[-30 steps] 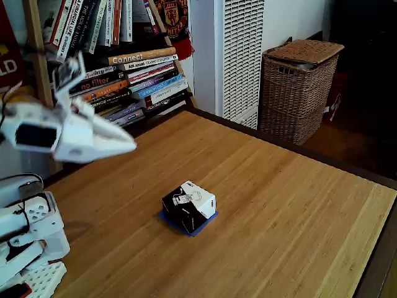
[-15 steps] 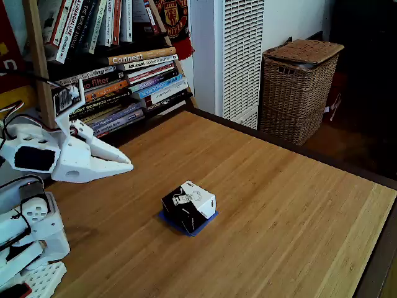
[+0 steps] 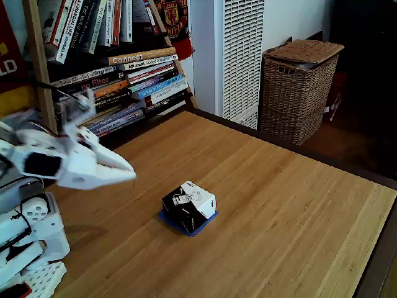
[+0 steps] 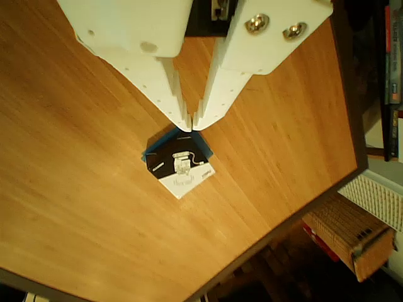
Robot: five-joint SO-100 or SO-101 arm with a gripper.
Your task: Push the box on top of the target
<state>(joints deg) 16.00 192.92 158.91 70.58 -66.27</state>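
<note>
Now the box (image 3: 189, 206) sits on the blue tape square (image 3: 203, 225) mid-bench (image 3: 279, 205); the white gripper (image 4: 191, 123) hovers apart, jaws together.

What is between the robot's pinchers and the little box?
Nothing visible: only bare table lies between the end effector and the box, which already sits on the blue target.

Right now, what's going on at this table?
A white robot arm's gripper, jaws shut and empty, hangs above the wooden table, apart from the small black-and-white cardboard box. The box sits on the blue tape square, whose edges peek out beneath it. Nothing is touching the box.
</note>
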